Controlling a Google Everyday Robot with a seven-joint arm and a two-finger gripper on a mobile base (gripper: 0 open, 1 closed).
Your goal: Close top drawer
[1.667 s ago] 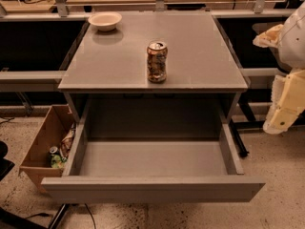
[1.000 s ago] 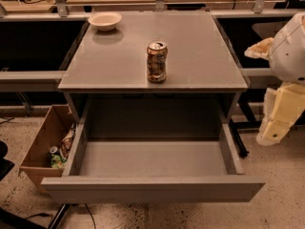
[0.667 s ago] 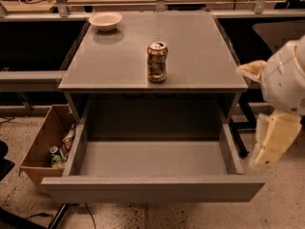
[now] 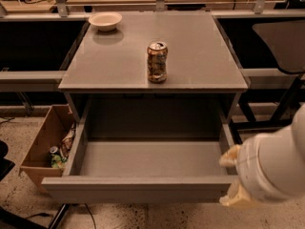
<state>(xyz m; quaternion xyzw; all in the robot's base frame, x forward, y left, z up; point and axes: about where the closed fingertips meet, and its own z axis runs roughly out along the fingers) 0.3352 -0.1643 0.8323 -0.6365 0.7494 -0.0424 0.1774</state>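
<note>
The top drawer is a wide grey metal drawer, pulled far out of the grey cabinet. Its shallow grey box interior holds nothing. Its plain flat front faces the camera near the bottom of the view. My gripper is at the lower right, right at the drawer's front right corner. Only cream-coloured parts of it show past the thick white arm. The arm hides the drawer's right front end.
A patterned drink can stands on the cabinet top, with a cream bowl at its back left corner. An open cardboard box with rubbish sits on the floor to the left. A dark chair stands to the right.
My arm has come down and to the left, from beside the cabinet's right side to the drawer's front right corner. The drawer, can and bowl have not moved.
</note>
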